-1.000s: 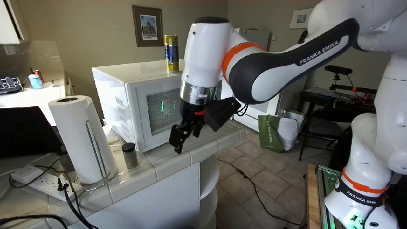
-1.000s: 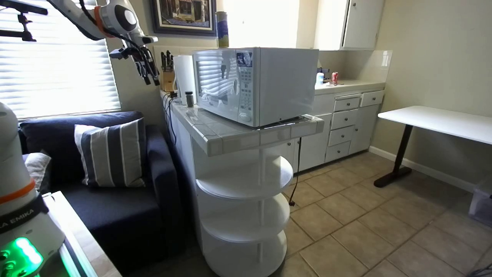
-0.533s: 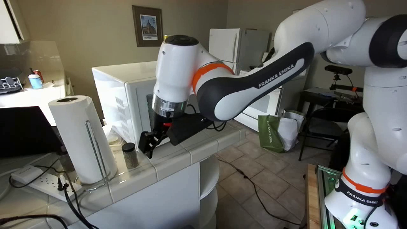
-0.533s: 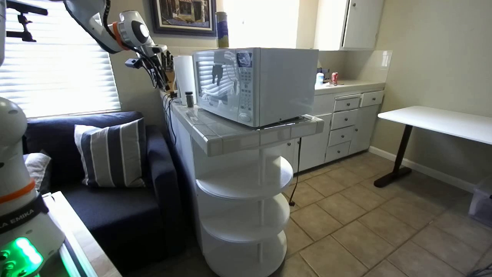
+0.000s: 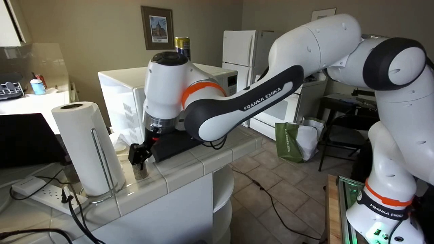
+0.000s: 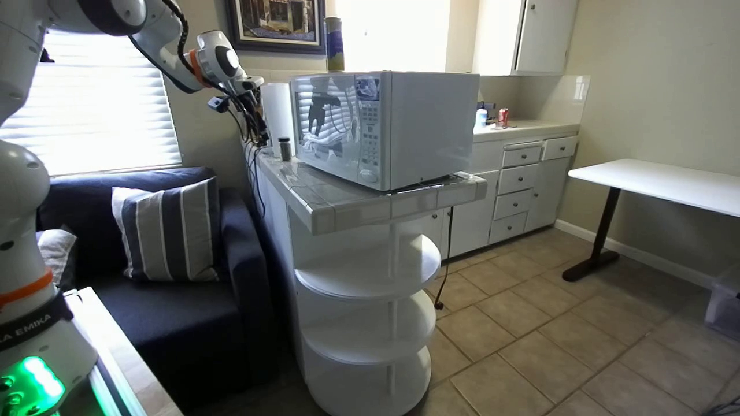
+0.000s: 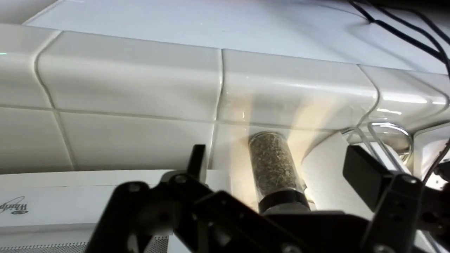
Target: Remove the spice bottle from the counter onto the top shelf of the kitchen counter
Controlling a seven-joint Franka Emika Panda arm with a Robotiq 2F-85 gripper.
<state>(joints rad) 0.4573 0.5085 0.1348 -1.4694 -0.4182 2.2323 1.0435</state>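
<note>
Spice bottle (image 6: 285,149) stands upright near the long edge of the counter (image 5: 184,177), between microwave (image 6: 410,130) and paper towels (image 5: 84,149). In the wrist view the claw (image 7: 276,161) is spread, its fingers (image 7: 365,175) to either side, probably to straddle the bottle before closing.

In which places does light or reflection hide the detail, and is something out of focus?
In an exterior view, the window is blown white and the microwave door mirrors the blinds; in an exterior view, the far counter is washed out; in the wrist view, glare streaks the counter's tiled edge, and the gripper, close to the lens, looks dark and soft.
</note>
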